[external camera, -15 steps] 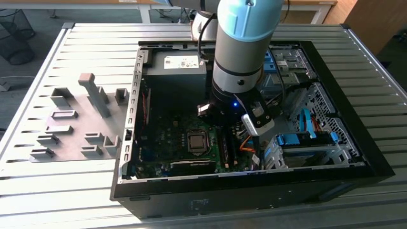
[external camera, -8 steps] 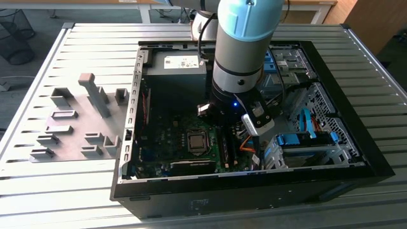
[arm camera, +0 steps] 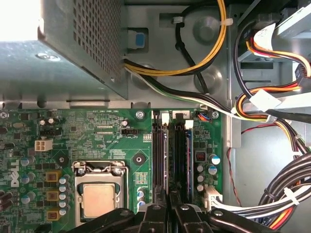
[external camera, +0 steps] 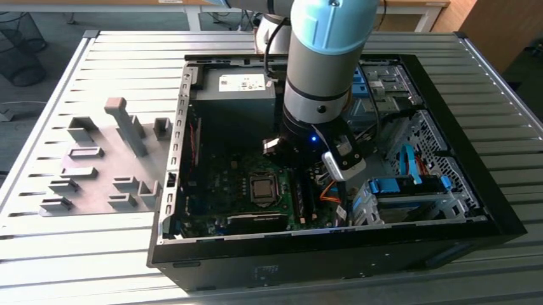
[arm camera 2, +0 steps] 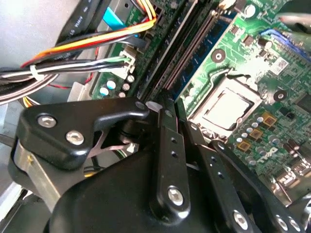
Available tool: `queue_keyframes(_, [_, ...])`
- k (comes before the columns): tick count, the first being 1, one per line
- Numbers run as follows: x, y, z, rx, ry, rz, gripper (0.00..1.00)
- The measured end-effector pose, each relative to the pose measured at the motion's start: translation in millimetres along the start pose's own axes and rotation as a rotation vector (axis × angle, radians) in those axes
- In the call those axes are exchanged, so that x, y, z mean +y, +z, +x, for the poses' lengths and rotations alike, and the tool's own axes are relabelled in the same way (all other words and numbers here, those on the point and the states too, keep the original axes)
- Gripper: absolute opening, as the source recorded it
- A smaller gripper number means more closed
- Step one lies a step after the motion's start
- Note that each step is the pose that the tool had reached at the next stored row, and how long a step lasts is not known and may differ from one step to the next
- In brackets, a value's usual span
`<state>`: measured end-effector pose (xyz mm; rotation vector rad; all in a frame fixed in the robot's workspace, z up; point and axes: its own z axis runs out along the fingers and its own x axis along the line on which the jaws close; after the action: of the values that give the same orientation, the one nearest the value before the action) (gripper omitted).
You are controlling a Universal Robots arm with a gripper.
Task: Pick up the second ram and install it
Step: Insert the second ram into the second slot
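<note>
My gripper [arm camera: 168, 209] is low inside the open computer case [external camera: 475, 210], over the memory slots to one side of the processor socket [arm camera: 98, 196]. Its black fingers [arm camera 2: 165, 145] are drawn together to a narrow tip. The second ram [arm camera 2: 206, 56], a thin blue-green strip, stands on edge in a slot and runs straight out from that tip. In the first wrist view the second ram [arm camera: 161, 160] appears as a dark narrow bar in line with the fingers. The gripper looks shut on its upper edge. In the exterior view the arm [external camera: 318, 95] hides the fingers.
A grey fixture plate [external camera: 102, 171] with upright blocks lies at the exterior view's left of the case. The power supply [external camera: 233, 95] sits at the case's far end. Cable bundles [arm camera: 272, 116] crowd one side of the slots. A blue drive bracket [external camera: 407, 187] fills the case's right.
</note>
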<state>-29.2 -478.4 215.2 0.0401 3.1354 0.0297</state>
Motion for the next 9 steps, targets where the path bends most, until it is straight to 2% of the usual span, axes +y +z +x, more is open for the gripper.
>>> queue_keyframes(9, [0.4,0.1,-0.7,0.0009,-0.002,0.0001,0.14])
